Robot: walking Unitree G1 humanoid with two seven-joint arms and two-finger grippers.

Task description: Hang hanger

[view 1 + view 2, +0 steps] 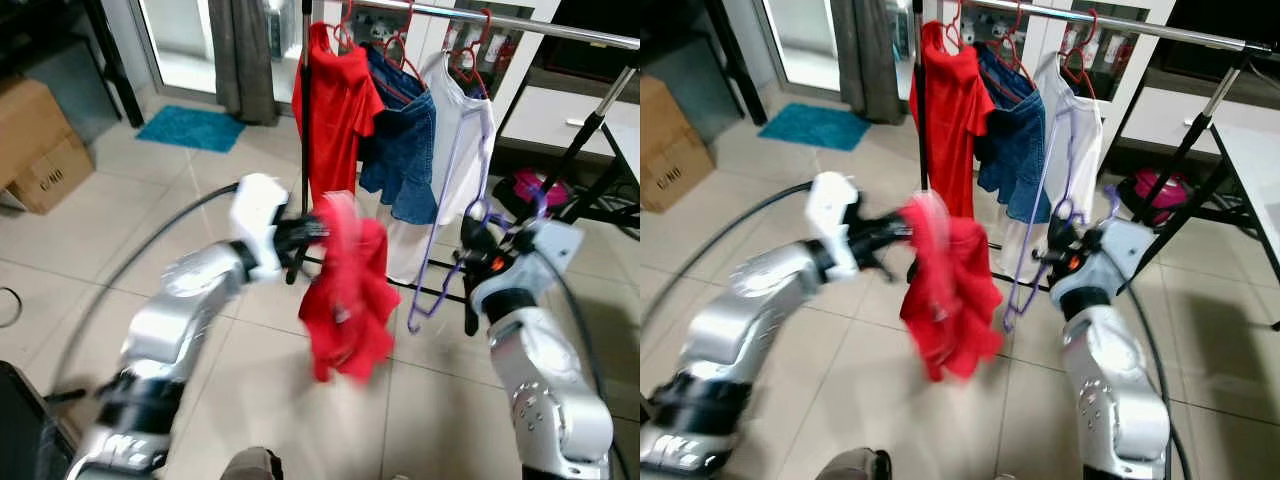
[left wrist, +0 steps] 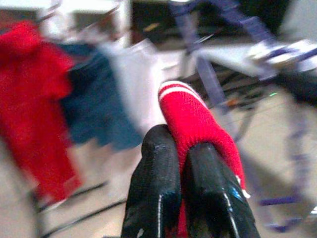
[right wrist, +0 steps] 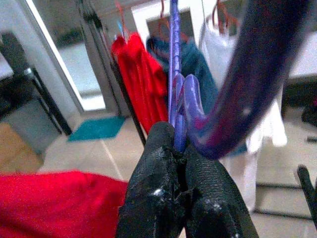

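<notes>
Mid-frame, left gripper [image 1: 318, 229] clamped on a red garment [image 1: 347, 300] dangling clear of the floor, right gripper [image 1: 472, 243] pinched tight on the purple hanger [image 1: 432, 262] just right of it, evidently to dress it before the rail [image 1: 520, 22] above.

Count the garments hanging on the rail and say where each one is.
3. On the rail, from the robot's left: a red shirt, a blue denim piece, a white top. More may hide behind them. Another red garment is held in the left gripper, not hung.
</notes>
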